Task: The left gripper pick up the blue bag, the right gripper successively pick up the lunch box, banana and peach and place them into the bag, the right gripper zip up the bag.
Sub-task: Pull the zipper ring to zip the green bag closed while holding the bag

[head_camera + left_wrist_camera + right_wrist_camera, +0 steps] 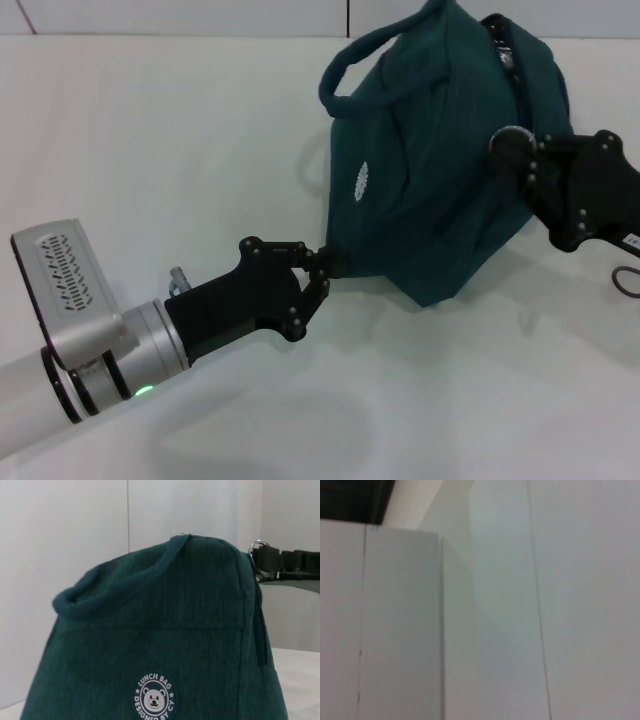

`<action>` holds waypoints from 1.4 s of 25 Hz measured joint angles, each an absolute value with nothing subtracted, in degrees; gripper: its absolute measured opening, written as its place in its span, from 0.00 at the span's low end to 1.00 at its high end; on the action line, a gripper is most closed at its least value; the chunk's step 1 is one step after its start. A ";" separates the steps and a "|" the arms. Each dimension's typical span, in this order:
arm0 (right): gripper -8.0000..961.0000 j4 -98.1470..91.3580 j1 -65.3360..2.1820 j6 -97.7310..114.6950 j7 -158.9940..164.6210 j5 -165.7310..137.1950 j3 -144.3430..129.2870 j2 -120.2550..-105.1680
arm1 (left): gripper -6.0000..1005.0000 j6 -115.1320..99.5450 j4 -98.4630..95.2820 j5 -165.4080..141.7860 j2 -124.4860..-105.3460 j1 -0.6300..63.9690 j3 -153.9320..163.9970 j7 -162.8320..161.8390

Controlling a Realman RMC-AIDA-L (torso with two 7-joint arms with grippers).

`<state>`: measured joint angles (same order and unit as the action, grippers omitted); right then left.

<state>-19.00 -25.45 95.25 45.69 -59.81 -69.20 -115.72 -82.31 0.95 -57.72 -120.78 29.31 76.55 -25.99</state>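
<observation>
in the head view, the blue bag (pixel 440 150) sits toward the far right of the white bench (pixel 180 150), bulging and leaning, with one loop handle (pixel 345 70) arching off its upper left side and a small white round logo (pixel 361 180) on the face turned toward the left arm. the left gripper (pixel 328 270) reaches in from the lower left on its silver arm (pixel 100 360), where a green light (pixel 143 391) glows; its black fingers are pinched closed on the bag's lower left corner. the right gripper (pixel 510 150) comes in from the right edge and presses against the bag's right side, near the zipper line that runs along the top; it looks closed against the fabric there, though exactly what it holds cannot be told from this view. a dark cable (pixel 628 280) loops at the right edge of the bench.

in the left wrist view, the bag fills most of the picture, standing with its handle draped across the upper front. the round logo (pixel 155 696) shows a bear face and the words "lunch bag". at the bag's top corner a metal ring zipper pull (pixel 257 545) sits right against the right gripper's black fingertips (pixel 280 562), which appear pinched at it.

in the right wrist view, only pale wall panels (pixel 520 605) and a dark patch in one corner show; neither the bag nor a gripper appears.
</observation>
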 joint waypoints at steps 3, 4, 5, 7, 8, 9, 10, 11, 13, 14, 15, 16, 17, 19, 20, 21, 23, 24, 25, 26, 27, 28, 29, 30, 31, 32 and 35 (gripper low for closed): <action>0.05 -17.89 -25.98 95.34 47.59 -59.37 -69.30 -115.58 | 0.08 -82.42 0.99 -57.77 -120.76 29.26 76.56 -26.01; 0.05 -17.90 -26.03 95.35 48.70 -59.39 -69.44 -115.52 | 0.08 -82.57 1.04 -57.85 -120.75 29.25 76.60 -26.02; 0.05 -17.94 -26.05 95.35 49.57 -59.49 -69.56 -115.47 | 0.08 -82.77 1.07 -58.04 -120.74 29.25 76.66 -26.04; 0.05 -18.08 -26.06 95.39 51.12 -59.69 -69.68 -115.38 | 0.09 -83.53 1.10 -58.21 -120.73 29.24 76.78 -26.06; 0.05 -18.10 -26.03 95.42 51.58 -59.72 -69.68 -115.36 | 0.09 -84.22 1.10 -58.24 -120.73 29.24 76.79 -26.06; 0.05 -18.11 -25.95 95.45 51.87 -59.74 -69.69 -115.36 | 0.10 -85.16 1.10 -58.25 -120.73 29.24 76.80 -26.06; 0.05 -18.13 -25.87 95.48 52.02 -59.75 -69.70 -115.36 | 0.10 -85.89 1.10 -58.26 -120.73 29.23 76.79 -26.06; 0.05 -18.13 -25.75 95.56 52.11 -59.77 -69.71 -115.36 | 0.11 -86.85 1.10 -58.26 -120.73 29.20 76.78 -26.08; 0.05 -18.07 -25.68 95.65 52.13 -59.77 -69.74 -115.40 | 0.14 -88.24 1.10 -58.20 -120.74 29.06 76.70 -26.21; 0.05 -17.93 -25.67 95.75 52.14 -59.78 -69.83 -115.52 | 0.18 -89.02 1.10 -58.04 -120.74 28.94 76.60 -26.30; 0.05 -17.91 -25.67 95.77 52.14 -59.79 -69.86 -115.55 | 0.21 -89.65 1.10 -57.88 -120.75 28.83 76.53 -26.39; 0.05 -17.89 -25.67 95.79 52.14 -59.80 -69.93 -115.61 | 0.25 -89.98 1.09 -57.77 -120.75 28.80 76.50 -26.46; 0.05 -17.86 -25.66 95.81 52.14 -59.80 -70.06 -115.71 | 0.28 -90.44 1.09 -57.67 -120.76 28.78 76.47 -26.54; 0.05 -17.82 -25.66 95.81 52.16 -59.80 -70.47 -115.80 | 0.35 -91.21 1.08 -57.58 -120.76 28.94 76.47 -26.62; 0.05 -17.82 -25.66 95.81 52.16 -59.80 -70.47 -115.80 | 0.39 -91.60 1.07 -57.56 -120.76 29.07 76.46 -26.63; 0.05 -17.81 -25.66 95.81 52.16 -59.80 -70.53 -115.84 | 0.42 -91.98 1.06 -57.56 -120.76 29.22 76.46 -26.63; 0.05 -17.76 -25.71 95.81 52.17 -59.80 -70.55 -115.90 | 0.49 -92.26 1.20 -57.16 -120.76 29.83 76.37 -26.74; 0.05 -17.74 -25.75 95.81 52.17 -59.80 -70.56 -115.92 | 0.49 -92.26 1.30 -56.73 -120.76 30.25 76.32 -27.11; 0.05 -17.73 -25.82 95.81 52.18 -59.80 -70.56 -115.94 | 0.49 -92.26 1.37 -56.36 -120.76 30.60 76.30 -27.59; 0.05 -17.73 -25.82 95.81 52.18 -59.80 -70.56 -115.94 | 0.49 -92.23 1.37 -55.87 -120.76 30.94 76.29 -28.43; 0.05 -17.72 -25.82 95.81 52.18 -59.80 -70.57 -115.97 | 0.49 -92.22 1.33 -55.49 -120.76 31.21 76.29 -29.43; 0.05 -17.52 -25.81 95.85 52.19 -59.70 -70.57 -115.98 | 0.49 -92.22 1.21 -55.12 -120.76 31.47 76.29 -30.27; 0.05 -17.43 -25.81 95.88 52.19 -59.66 -70.58 -115.99 | 0.48 -92.24 1.17 -54.84 -120.76 31.71 76.28 -30.89; 0.05 -17.16 -25.85 96.00 52.17 -59.55 -70.58 -116.00 | 0.48 -92.27 1.12 -54.65 -120.76 31.96 76.29 -31.19; 0.05 -16.86 -25.92 96.11 52.12 -59.48 -70.58 -116.01 | 0.48 -92.32 1.09 -54.56 -120.76 32.22 76.29 -31.32; 0.05 -16.75 -25.96 96.16 52.04 -59.45 -70.58 -116.03 | 0.48 -92.34 1.09 -54.58 -120.76 32.43 76.34 -31.33; 0.05 -16.67 -26.02 96.22 51.88 -59.26 -70.58 -116.09 | 0.48 -92.42 1.07 -55.61 -120.76 33.42 76.84 -31.95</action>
